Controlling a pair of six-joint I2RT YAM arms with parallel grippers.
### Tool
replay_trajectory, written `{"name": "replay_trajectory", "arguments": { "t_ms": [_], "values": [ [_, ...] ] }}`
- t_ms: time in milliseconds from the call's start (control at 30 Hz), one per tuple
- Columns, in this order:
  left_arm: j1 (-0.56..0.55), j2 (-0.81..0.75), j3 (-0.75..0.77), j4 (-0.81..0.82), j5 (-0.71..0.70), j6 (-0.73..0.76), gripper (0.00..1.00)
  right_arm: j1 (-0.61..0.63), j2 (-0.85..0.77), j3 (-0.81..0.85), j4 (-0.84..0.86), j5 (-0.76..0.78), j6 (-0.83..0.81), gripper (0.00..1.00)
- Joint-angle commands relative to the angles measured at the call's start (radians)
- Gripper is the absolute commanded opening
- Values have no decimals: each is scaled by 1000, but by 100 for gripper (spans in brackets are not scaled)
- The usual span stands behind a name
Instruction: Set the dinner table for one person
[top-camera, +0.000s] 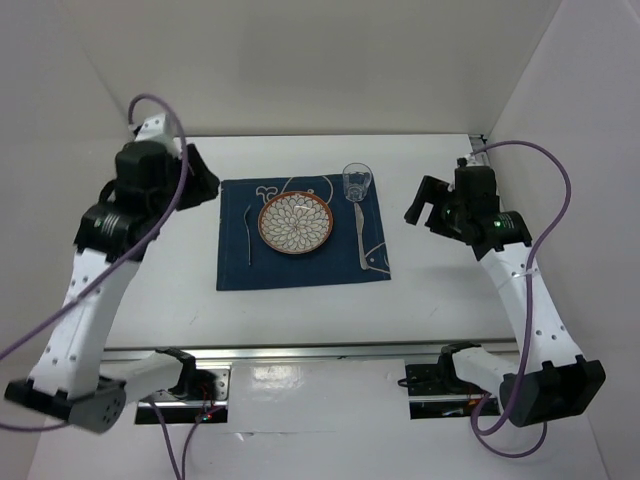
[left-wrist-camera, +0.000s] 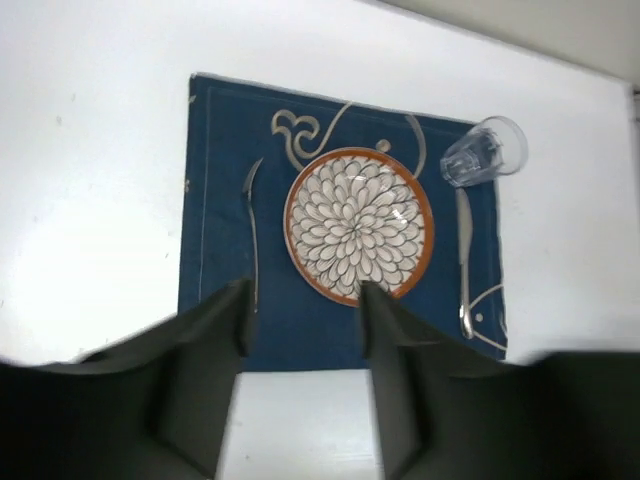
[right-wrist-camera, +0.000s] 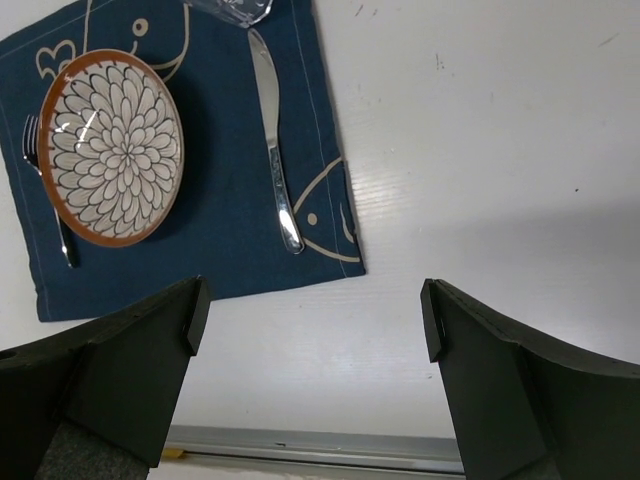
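Left gripper parted moderately, right gripper spread wide; we note both empty, hovering above the dinner table. Table lies under both arms, bearing fish-print placemat. Plate centred; fork at 9 o'clock, knife at 3, glass at 2.

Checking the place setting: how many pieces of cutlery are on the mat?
2. A fork lies on the mat left of the plate; a knife lies right of it. Anything under the plate would be hidden.
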Motion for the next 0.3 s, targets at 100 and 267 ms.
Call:
{"name": "replay_trajectory", "arguments": {
  "t_ms": [100,267],
  "values": [
    [26,-213,-274,173,167,69,69,13,-18,44,-8,18,-19,100],
    [44,-195,-251,96,167,78,70,13,-18,12,-1,-17,-19,100]
  ]
}}
